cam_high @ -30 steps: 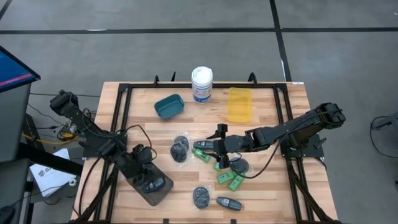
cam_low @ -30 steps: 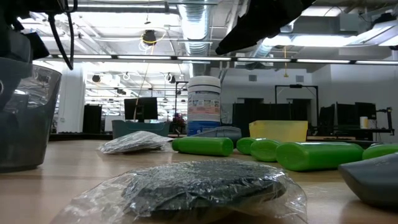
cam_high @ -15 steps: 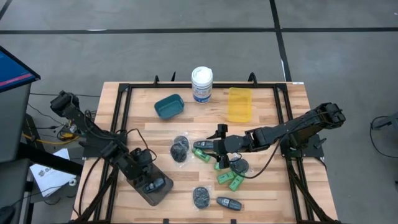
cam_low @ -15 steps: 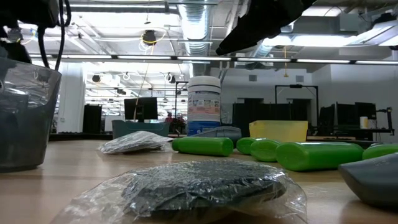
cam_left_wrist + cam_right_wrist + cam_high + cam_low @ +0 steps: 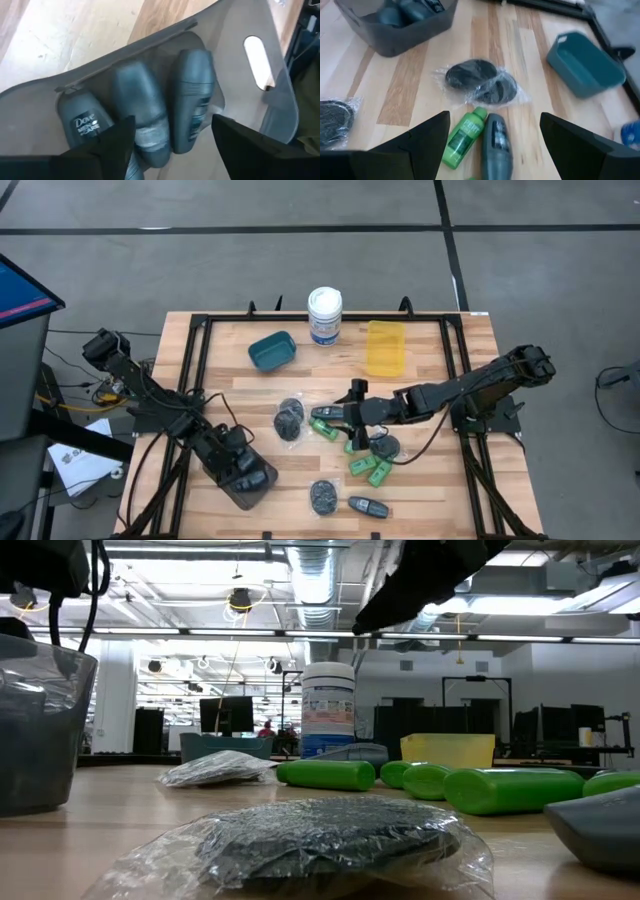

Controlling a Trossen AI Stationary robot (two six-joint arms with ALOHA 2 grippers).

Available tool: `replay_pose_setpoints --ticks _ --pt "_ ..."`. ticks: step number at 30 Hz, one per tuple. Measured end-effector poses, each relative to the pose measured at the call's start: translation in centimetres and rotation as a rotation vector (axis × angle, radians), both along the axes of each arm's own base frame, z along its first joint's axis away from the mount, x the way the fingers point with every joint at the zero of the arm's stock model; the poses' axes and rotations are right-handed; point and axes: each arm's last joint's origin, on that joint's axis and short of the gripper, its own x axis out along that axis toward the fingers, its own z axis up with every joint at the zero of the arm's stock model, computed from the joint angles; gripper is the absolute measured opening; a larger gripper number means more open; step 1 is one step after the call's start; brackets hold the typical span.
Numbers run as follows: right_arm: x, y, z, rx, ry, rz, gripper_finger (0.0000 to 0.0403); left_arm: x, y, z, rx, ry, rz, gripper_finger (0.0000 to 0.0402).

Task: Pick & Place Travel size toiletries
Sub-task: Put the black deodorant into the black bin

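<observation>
You have three dark grey bottles [image 5: 140,117] inside the grey bin [image 5: 243,477], lying side by side with their long axes parallel along the bin's floor. The left hand [image 5: 172,120] hangs directly over the bin, its fingers spread and gripping nothing. Outside the bin you have two more dark bottles on the surface [image 5: 450,490]. One [image 5: 368,506] lies toward the right arm's side of the bin, level with it, its long axis running across the surface away from the bin. The other [image 5: 496,145] lies a little nearer the bin, under the right hand [image 5: 495,116], whose fingers stand wide apart and empty. It lies at an angle beside a green bottle [image 5: 464,137], whose cap points at a wrapped packet [image 5: 479,82]. Count five green bottles in all, clustered [image 5: 368,470] on that same side, well apart from the bin, lying flat at mixed angles. Count four clear-wrapped dark round packets: two overlapping nearest the bin, one [image 5: 322,497] between the bin and the lone dark bottle, and one [image 5: 383,447] among the green bottles. Beyond the bin stand one teal container [image 5: 271,351], one white canister [image 5: 324,315] and one yellow container [image 5: 385,347].
</observation>
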Motion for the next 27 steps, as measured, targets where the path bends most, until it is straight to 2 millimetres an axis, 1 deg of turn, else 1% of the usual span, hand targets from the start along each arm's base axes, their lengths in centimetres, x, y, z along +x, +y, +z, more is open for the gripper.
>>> replay_pose_setpoints --ticks 4,7,9,13,18,23,27 --pt "0.0 -1.2 -0.8 0.0 0.053 -0.101 0.0302 0.2 -0.1 0.2 -0.015 -0.024 -0.009 0.0283" --pt "0.5 -2.3 -2.1 -0.022 0.11 -0.146 0.0302 0.2 -0.2 0.6 -0.035 -0.066 -0.027 0.0292" --pt "1.2 -3.0 -3.3 -0.037 0.141 -0.165 0.0302 0.2 -0.1 1.1 -0.047 -0.111 -0.029 0.0295" --pt "2.3 -4.3 -6.2 -0.061 0.222 -0.162 0.0302 0.1 0.1 2.4 -0.062 -0.221 -0.031 0.0296" --pt "3.6 -5.0 -8.2 -0.022 0.226 -0.119 0.0302 -0.2 0.8 4.1 -0.032 -0.379 -0.026 0.0297" --pt "3.7 -5.7 -8.8 0.024 0.25 -0.1 0.0302 -0.5 1.4 5.7 0.033 -0.54 -0.028 0.0297" --pt "3.6 -6.2 -9.1 0.037 0.275 -0.094 0.0302 -0.5 1.7 6.4 0.084 -0.619 -0.04 0.0297"
